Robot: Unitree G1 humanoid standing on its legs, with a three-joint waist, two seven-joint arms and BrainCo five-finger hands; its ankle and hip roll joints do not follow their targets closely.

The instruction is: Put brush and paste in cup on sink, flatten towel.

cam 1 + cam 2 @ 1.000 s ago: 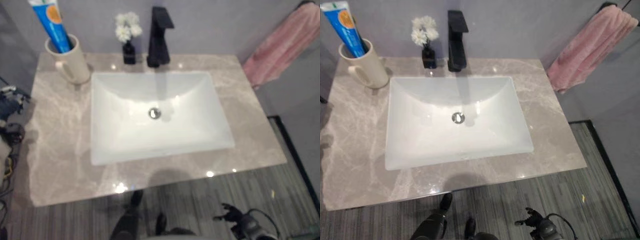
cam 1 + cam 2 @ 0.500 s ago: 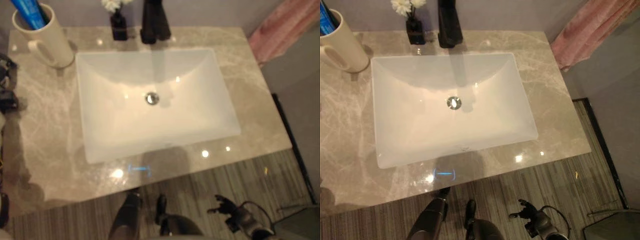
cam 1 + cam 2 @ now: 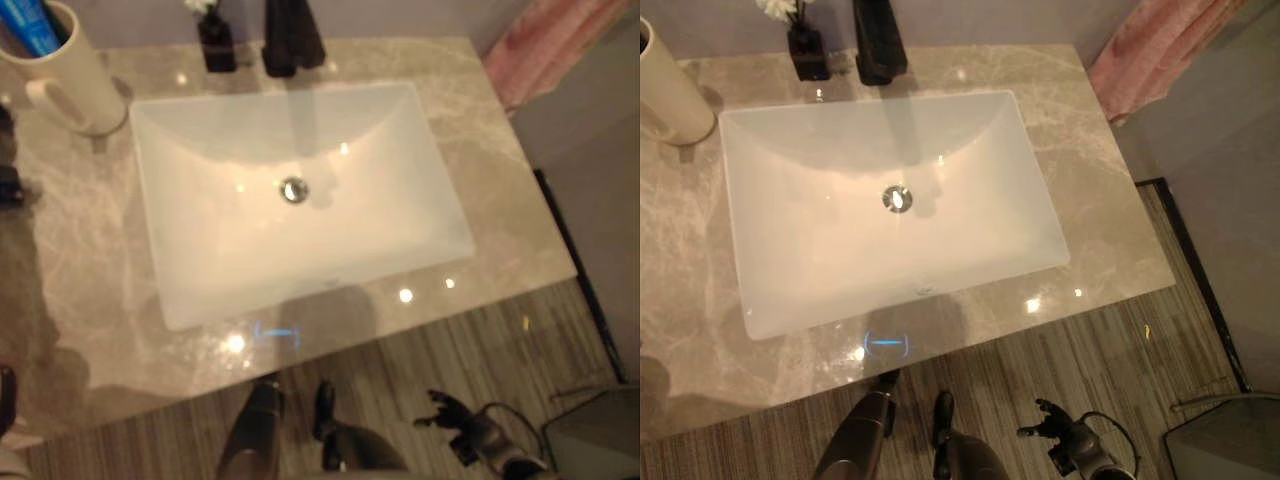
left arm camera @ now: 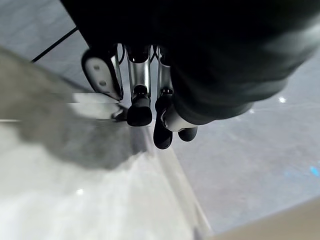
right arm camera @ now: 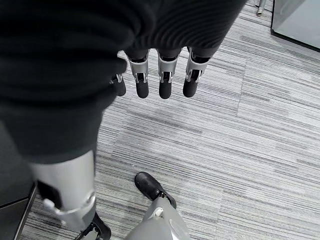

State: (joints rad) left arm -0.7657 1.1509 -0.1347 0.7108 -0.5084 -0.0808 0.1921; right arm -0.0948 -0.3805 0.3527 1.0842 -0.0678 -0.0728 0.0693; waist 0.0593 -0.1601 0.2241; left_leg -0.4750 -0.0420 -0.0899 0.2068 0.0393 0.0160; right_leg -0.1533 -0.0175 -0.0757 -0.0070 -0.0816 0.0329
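Observation:
A cream cup (image 3: 75,85) stands on the back left corner of the marble counter (image 3: 80,280), with a blue toothpaste tube (image 3: 30,22) upright in it. A pink towel (image 3: 548,50) hangs bunched on the wall at the back right. My right hand (image 3: 458,424) hangs low over the striped floor in front of the counter, fingers (image 5: 162,82) straight and empty. My left hand (image 4: 145,107) points level with fingers nearly closed, holding nothing, above a grey surface.
A white rectangular basin (image 3: 300,200) fills the middle of the counter. A black faucet (image 3: 290,40) and a small dark vase with white flowers (image 3: 215,40) stand behind it. A grey bin corner (image 3: 595,435) sits on the floor at the right.
The camera has tilted down, so the whole scene has slid up in the picture. Cup, tube and towel keep their places; my right hand still hangs low.

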